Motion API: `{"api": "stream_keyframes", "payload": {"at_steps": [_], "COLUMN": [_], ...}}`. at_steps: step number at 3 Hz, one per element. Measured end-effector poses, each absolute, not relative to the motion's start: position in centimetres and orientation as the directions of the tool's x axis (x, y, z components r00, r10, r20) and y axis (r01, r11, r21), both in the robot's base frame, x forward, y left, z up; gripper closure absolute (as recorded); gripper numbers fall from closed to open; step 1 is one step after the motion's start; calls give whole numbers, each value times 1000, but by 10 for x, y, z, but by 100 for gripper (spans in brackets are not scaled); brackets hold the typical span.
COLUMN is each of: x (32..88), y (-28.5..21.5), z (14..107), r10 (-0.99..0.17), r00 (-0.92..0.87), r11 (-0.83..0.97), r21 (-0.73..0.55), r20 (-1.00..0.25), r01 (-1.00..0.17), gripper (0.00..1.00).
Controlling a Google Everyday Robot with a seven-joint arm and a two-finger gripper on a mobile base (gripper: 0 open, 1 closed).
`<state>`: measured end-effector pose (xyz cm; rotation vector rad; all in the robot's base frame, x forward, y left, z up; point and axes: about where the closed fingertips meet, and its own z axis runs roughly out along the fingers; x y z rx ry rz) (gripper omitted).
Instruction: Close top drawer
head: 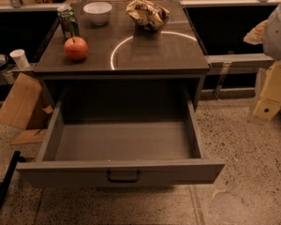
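**Q:** Arm pose?
**A:** I see only a pale grey rounded arm section point(278, 29) at the right frame edge. The yellowish gripper point(270, 95) hangs below it over the speckled floor point(243, 163), well apart from the cabinet.

**Q:** Tool state?
**A:** I cannot tell how far open it is. It touches neither cabinet nor drawer.

**Q:** Task object?
**A:** The wide, shallow grey metal top drawer point(178, 172) stands pulled far out toward the camera, with its small black bail handle point(123, 176) centred on the front.

**Q:** Surroundings?
**A:** On the dark cabinet top point(150, 55): round red apple point(76, 48), green can point(67, 21), white bowl point(98, 12), crumpled snack bag point(147, 14). Brown cardboard point(21, 102) leans at left. A black pole point(2, 189) sits beside the drawer's left front corner.
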<state>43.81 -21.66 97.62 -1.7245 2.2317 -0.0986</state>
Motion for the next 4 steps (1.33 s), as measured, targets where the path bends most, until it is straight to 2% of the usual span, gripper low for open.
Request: {"api": "stream_keyframes", "payload": {"at_steps": [2,4], "x": [426,387], "y": [-197,-139], "z": [950,856], "r10": [-964,-966], "r00": [-169,-32], "r11": [214,62], "r21": [-218,-112], "r20": [-205,-255], "r01": [-952,-992], "gripper": [0,0]}}
